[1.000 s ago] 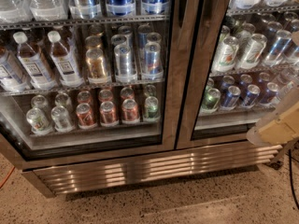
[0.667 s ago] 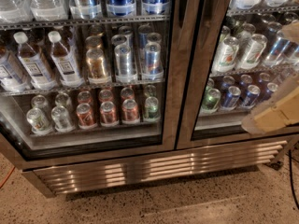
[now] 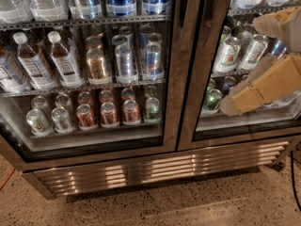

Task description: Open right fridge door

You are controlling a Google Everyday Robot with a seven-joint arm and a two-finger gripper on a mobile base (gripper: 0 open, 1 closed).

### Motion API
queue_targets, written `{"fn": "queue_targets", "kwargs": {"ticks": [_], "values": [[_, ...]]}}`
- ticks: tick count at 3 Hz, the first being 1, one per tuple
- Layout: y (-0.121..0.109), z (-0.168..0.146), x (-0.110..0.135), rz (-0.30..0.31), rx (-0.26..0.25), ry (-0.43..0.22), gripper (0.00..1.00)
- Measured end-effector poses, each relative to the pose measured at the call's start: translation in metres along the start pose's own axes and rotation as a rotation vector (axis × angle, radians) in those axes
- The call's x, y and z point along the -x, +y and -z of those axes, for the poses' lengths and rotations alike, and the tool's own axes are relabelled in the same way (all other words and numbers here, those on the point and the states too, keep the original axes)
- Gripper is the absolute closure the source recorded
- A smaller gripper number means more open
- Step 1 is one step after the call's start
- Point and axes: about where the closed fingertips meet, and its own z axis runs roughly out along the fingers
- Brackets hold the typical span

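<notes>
The right fridge door (image 3: 203, 79) is a glass pane in a brushed brownish steel frame, and it stands shut. Tilted silver, green and blue cans (image 3: 228, 55) show behind its glass. My gripper (image 3: 241, 65) reaches in from the right edge, in front of the door's glass at mid height. Its two tan fingers are spread apart and hold nothing. The lower finger (image 3: 263, 91) points down-left across the lower shelf. The upper finger (image 3: 277, 22) is near the top right. The door's recessed handle shows at the top of its frame, by the middle gap.
The left glass door (image 3: 181, 55) is shut, with white-capped bottles (image 3: 28, 65) and red-orange cans (image 3: 108, 112) behind it. A slatted steel grille (image 3: 155, 168) runs along the base. The speckled floor (image 3: 188, 206) lies below. A black cable (image 3: 295, 173) hangs at the right.
My gripper has moved left and up from the right edge, further across the right door's glass. A second finger now shows at the top right. Both doors stay shut.
</notes>
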Motion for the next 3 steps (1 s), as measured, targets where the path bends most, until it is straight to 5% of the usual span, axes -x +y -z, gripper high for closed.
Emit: {"fn": "queue_targets", "kwargs": {"ticks": [2,3], "values": [[0.004,-0.048,0.021,-0.025,-0.068,0.02,0.0],[0.006,-0.046,0.025,-0.016,-0.079,0.022,0.0]]}}
